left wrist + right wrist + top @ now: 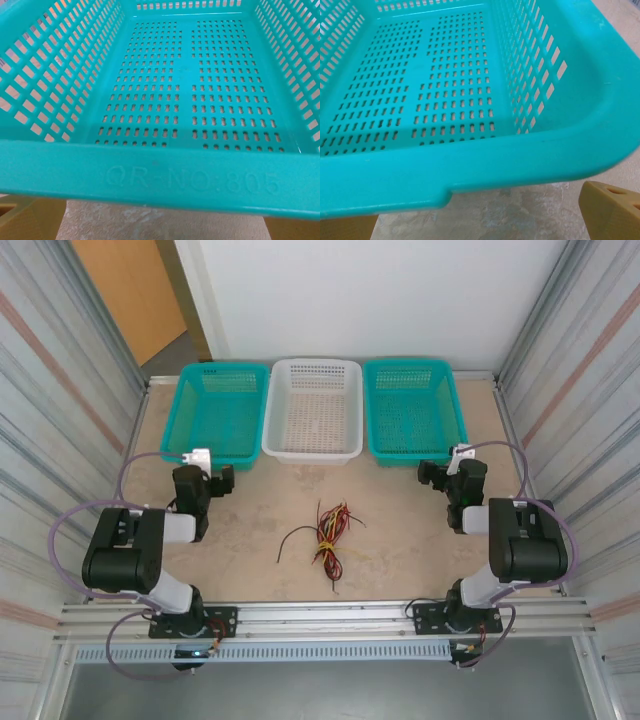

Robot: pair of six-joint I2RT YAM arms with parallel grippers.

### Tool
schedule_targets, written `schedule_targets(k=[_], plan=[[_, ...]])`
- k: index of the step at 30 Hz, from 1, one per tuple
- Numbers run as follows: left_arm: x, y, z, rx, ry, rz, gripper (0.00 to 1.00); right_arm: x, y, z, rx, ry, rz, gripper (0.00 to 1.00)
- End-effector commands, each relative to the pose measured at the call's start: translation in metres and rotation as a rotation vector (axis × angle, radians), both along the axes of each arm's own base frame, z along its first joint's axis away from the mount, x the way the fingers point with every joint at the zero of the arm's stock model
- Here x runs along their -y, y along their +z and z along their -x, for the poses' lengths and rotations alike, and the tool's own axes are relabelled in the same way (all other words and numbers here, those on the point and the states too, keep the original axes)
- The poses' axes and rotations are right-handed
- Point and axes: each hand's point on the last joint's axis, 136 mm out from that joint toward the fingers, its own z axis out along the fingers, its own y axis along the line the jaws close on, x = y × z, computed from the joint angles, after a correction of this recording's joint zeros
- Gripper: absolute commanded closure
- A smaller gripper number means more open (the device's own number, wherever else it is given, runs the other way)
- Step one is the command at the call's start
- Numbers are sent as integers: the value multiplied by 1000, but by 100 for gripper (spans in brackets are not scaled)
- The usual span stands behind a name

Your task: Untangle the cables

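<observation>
Top external view, nearest first: the cables [327, 537] lie in one loose tangle on the table [400, 550], about midway across it. The yellow and red strands are bunched together, and a dark strand curls out to the left. Nothing of mine touches them.

Farther out, my left gripper [208, 478] hangs at the near rim of the left teal basket [215, 425]. My right gripper [448, 476] hangs at the near rim of the right teal basket [412, 425]. Both are well apart from the tangle.

From my left wrist, the yellow fingers [20, 220] sit in the bottom corners, spread wide with nothing between them. Just beyond them is the basket rim, embossed "QR-NO:805". My right wrist shows the same: fingers [612, 210] wide apart and holding nothing, just short of the teal rim, with the perforated floor beyond.

Along the far edge, a white basket [314, 415] stands between the two teal ones, just beside each.
</observation>
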Motion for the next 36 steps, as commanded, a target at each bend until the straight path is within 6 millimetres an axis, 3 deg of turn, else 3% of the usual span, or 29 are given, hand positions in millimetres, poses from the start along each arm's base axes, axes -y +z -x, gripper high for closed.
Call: schedule_targets(k=[1, 21, 24, 27, 30, 34, 36], plan=[[1, 14, -7, 42, -8, -4, 1, -1, 8, -3, 27, 7, 10, 1], [0, 15, -7, 44, -9, 0, 1, 0, 8, -3, 26, 6, 6, 1], [2, 16, -8, 45, -25, 11, 1, 3, 18, -6, 48, -23, 20, 1], [5, 39, -13, -15, -31, -16, 1, 3, 51, 0, 15, -67, 76, 1], [-5, 71, -10, -21, 91, -72, 1, 5, 84, 19, 66, -125, 33, 1], [-4, 81, 10, -47, 196, 31, 3, 16, 84, 43, -23, -236, -93, 1], [9, 90, 23, -35, 224, 59, 4, 20, 74, 57, -102, -320, -185, 1]])
